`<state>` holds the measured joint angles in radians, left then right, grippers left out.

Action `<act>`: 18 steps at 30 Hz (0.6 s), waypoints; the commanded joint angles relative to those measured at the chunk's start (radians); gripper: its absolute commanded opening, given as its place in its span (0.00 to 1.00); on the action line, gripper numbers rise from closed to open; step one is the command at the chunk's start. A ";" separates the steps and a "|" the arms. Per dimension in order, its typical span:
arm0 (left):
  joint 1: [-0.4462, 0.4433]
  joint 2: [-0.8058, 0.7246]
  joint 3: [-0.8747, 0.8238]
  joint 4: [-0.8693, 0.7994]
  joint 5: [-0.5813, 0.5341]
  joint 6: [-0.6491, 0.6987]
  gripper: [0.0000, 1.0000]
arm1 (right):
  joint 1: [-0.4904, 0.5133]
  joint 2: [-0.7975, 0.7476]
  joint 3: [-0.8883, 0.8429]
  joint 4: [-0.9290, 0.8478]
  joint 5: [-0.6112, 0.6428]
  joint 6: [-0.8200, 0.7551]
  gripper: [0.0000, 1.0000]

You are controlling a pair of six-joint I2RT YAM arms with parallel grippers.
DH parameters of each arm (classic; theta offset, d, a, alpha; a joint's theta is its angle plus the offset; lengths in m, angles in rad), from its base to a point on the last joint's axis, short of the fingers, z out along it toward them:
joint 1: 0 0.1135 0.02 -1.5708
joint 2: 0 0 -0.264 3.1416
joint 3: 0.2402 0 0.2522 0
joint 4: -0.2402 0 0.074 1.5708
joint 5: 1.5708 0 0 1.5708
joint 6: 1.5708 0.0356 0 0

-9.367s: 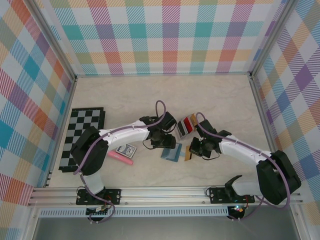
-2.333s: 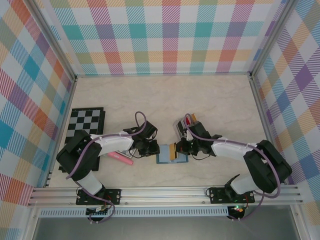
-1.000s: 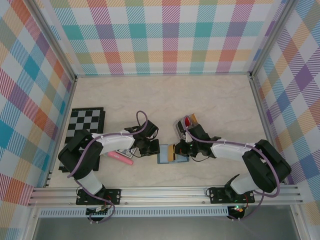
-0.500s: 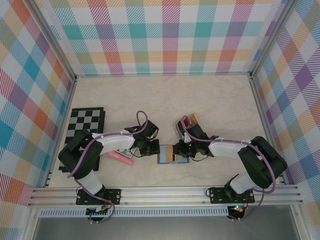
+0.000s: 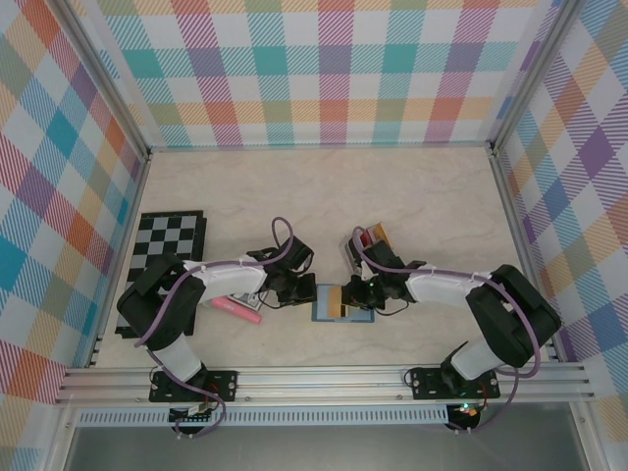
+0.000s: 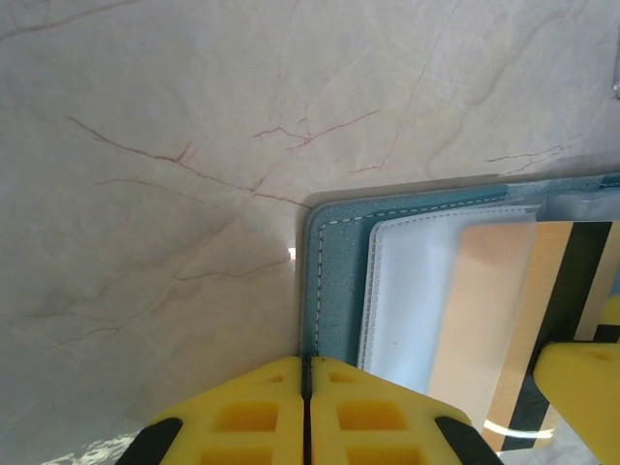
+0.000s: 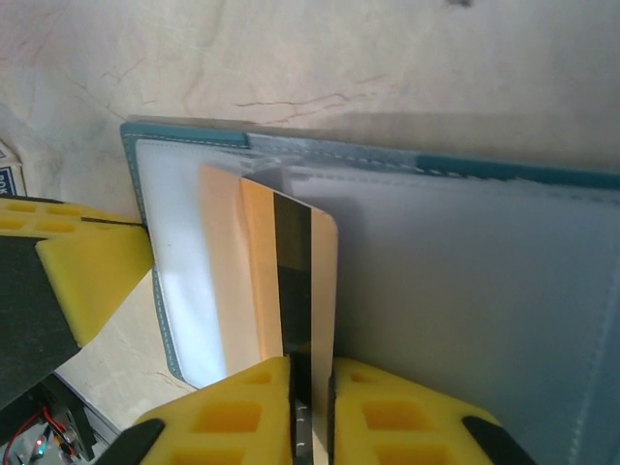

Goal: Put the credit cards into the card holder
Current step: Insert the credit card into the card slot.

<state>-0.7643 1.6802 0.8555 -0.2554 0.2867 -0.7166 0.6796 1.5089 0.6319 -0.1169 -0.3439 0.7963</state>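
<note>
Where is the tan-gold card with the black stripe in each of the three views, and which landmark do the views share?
Top external: tan-gold card just below the middle, on the card holder.
Left wrist: lower right, over the pale pocket.
Right wrist: centre, running to the bottom edge.
Shared landmark: the holder's teal stitched edge.

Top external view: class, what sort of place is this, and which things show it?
Probably a robot lab test cell: left arm and right arm bolted to an aluminium rail, a tabletop boxed in by plaid-patterned panels.

chessboard [image 5: 162, 267] flat at table [image 5: 432, 186] left; pink stick [image 5: 235, 310] near.
</note>
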 commanded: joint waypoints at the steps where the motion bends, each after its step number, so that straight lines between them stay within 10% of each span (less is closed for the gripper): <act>1: -0.033 0.064 -0.016 0.021 0.017 0.011 0.07 | 0.016 0.039 0.026 0.039 -0.048 0.001 0.13; 18: -0.032 0.064 -0.015 0.016 0.014 0.011 0.07 | 0.032 0.053 0.089 -0.094 0.041 -0.019 0.23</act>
<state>-0.7643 1.6802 0.8555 -0.2554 0.2867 -0.7162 0.7071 1.5425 0.6983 -0.1890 -0.3099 0.7918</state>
